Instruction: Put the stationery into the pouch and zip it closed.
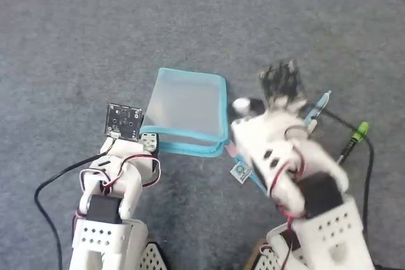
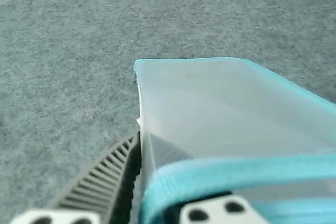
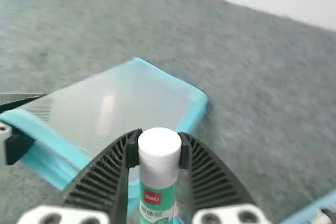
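R gripper [image 3: 159, 139] has the glue stick [image 3: 158, 179]: jaws closed on the body just under the white cap, grip looks firm, stick pointing out toward the pouch [image 3: 118, 106]. From overhead the cap sits just beside the pouch's right edge, not inside yet.

L gripper [image 2: 157, 195] is clamped on the pouch's near blue edge, at the left corner. The thin material is pinched between the fingers and the lip is lifted a bit off the mat [image 1: 76, 49]. The pouch lies flat mid-table, ahead of the two arms, and looks empty as far as I can see thru the frosted side.

Step in hand, I reckon: first item going in, w/ the L arm bracing the mouth. Can't tell how far the zip is open from here. The blue edge looks doubled along the near side, so that's prob the mouth.

Next move needs the stick brought round to the near edge and lined up w/ the opening. Then tip it low, slide it in under the lifted lip and let go. L must hold firm or the pouch will prob skid on the mat. Risk: cap snags the zip tape.

Left to do: blue pen, white pen & green marker [image 1: 357, 134], all on the mat beside the R arm, well apart from the pouch. Then zip.
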Robot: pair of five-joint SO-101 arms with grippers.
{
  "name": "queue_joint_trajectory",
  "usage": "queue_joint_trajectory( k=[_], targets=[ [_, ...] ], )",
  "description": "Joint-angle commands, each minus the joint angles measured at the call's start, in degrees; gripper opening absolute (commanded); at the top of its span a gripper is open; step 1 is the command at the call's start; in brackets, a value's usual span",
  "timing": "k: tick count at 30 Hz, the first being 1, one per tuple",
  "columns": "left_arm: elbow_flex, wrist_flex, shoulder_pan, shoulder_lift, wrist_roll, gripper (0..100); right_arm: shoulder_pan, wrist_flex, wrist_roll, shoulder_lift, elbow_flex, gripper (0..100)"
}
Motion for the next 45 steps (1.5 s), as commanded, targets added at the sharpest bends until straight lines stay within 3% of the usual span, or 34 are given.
queue_joint_trajectory(
  k=[1,13,16,21,24,27,36,45],
  targets=[
    [-0.8,-3.4,0.4,0.4,1.1,1,-5.8,-6.0,-0.4,-4.7,2.6,0.6],
    [0.0,-3.7,2.7,0.4,1.1,1,-9.5,-24.8,5.4,-1.7,2.5,0.7],
    [0.1,-3.7,3.3,0.4,1.1,1,-9.8,-24.1,5.0,-1.5,2.6,0.7],
    [-0.3,-5.0,3.5,0.4,1.5,1,-18.0,-23.9,5.5,-2.0,2.7,0.7],
    [-0.8,-6.7,3.5,0.4,1.6,1,-22.4,-23.9,10.0,-1.8,2.7,0.7],
    [-1.7,-6.7,3.5,0.4,1.7,1,-22.5,-23.9,13.2,-1.6,2.9,0.7],
    [-5.1,-2.0,3.5,0.4,3.6,1,-22.5,-26.5,13.6,-2.1,7.8,0.7],
    [-6.9,1.0,3.5,0.4,3.6,1,-16.5,-34.1,16.6,-1.5,13.6,0.7]
  ],
)
